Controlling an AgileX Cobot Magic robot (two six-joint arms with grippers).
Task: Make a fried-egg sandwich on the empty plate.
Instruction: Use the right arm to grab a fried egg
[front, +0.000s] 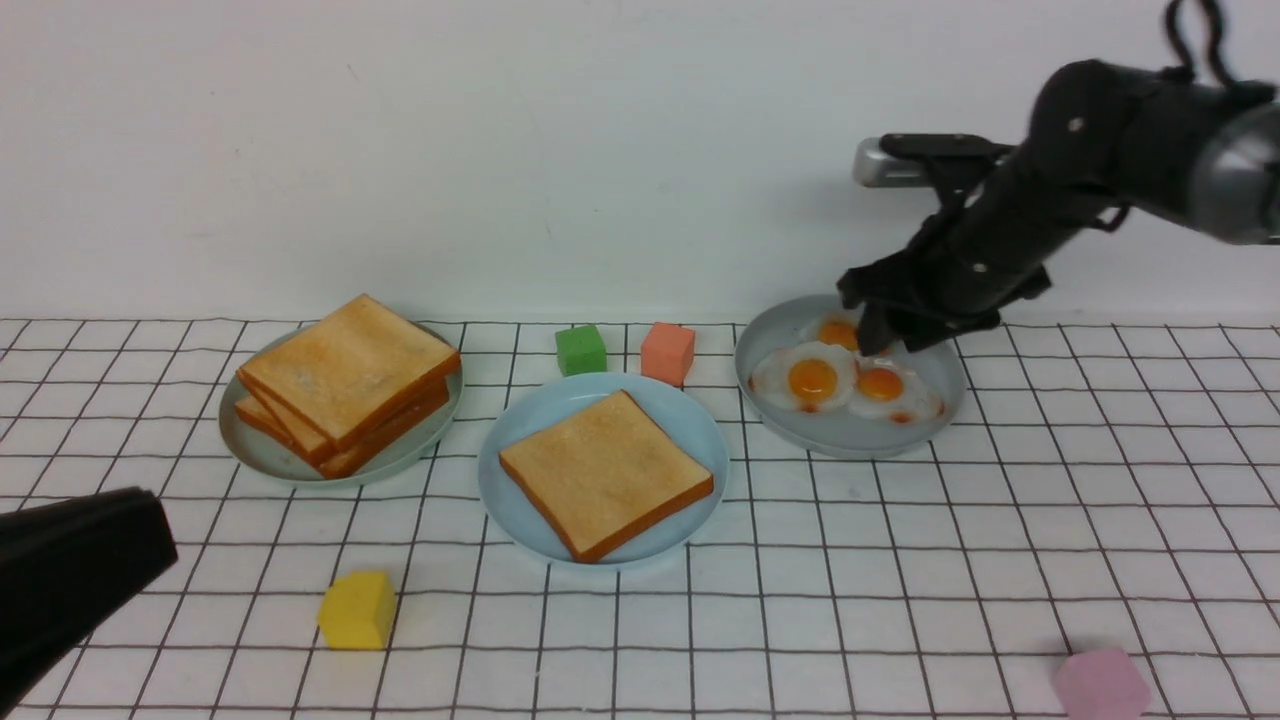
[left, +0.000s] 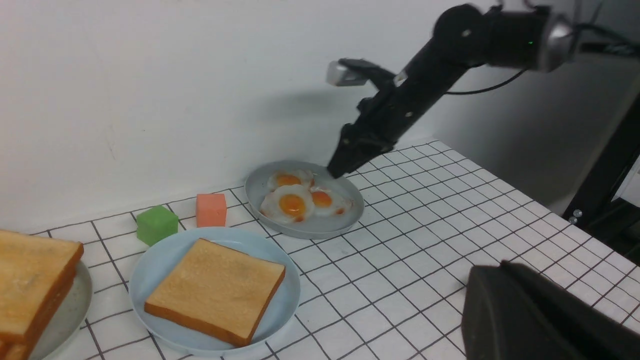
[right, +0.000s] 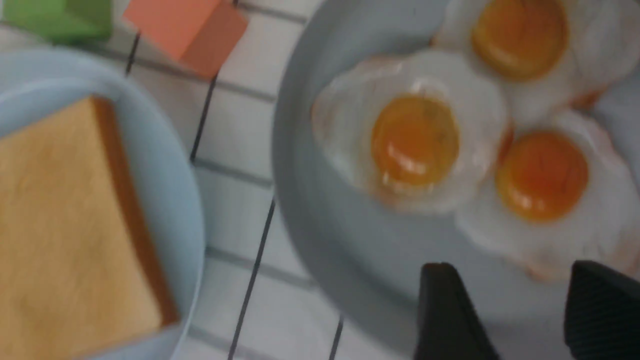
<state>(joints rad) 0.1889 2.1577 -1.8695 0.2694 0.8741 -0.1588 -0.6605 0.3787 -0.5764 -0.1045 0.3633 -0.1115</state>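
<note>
Gridlines, thin and black, rule the white bench (front: 1000, 560) into squares, and a plain white wall (front: 500, 150) rises along its far edge.

Three plates stand in a loose row. Toward the left edge, a grey-green plate (front: 262, 458) carries a pile of toast (front: 350, 375), the slices slightly askew. In the middle of the bench sits the light blue plate (front: 692, 425), holding a single toast slice (front: 605, 470) laid flat, with no egg on it. Toward the far edge, right of centre, a grey plate (front: 850, 437) holds three fried eggs (front: 812, 378), their whites overlapping.

A green cube (front: 581, 349) and a salmon cube (front: 667, 352) stand side by side just beyond the light blue plate. A yellow cube (front: 357, 610) lies near the front edge on the left, and a pink cube (front: 1100, 685) lies at the front edge on the right.

The right gripper (front: 878, 335) hangs over the far side of the grey plate, its fingers spread and holding nothing, with the tips close above the eggs. The left gripper (front: 110, 550) hangs high at the front left corner, well apart from the plates, its fingers pressed together and empty.
</note>
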